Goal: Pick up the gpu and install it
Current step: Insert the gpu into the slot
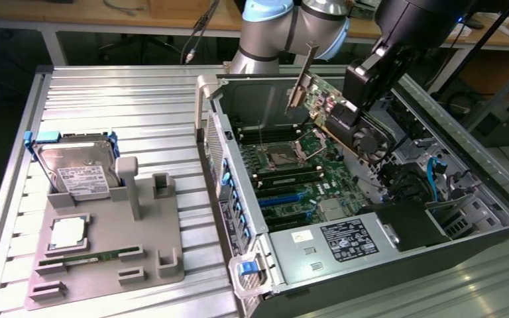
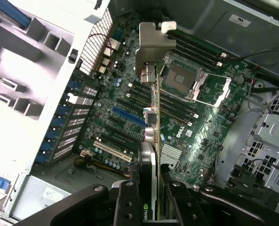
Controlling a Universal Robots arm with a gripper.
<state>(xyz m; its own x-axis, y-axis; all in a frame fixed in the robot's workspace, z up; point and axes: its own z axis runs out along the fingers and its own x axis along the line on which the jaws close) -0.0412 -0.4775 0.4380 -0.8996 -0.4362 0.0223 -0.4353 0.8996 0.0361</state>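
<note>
Tool (image 2: 152, 200) clamps the gpu (image 2: 149, 155) edge-on: green board, black cooler, silver bracket.

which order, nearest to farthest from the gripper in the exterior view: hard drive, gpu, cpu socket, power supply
1. gpu, held in the gripper above the open case.
2. cpu socket, inside the case below it.
3. power supply, at the case's end nearest the camera.
4. hard drive, outside the case, at the exterior view's left.
</note>
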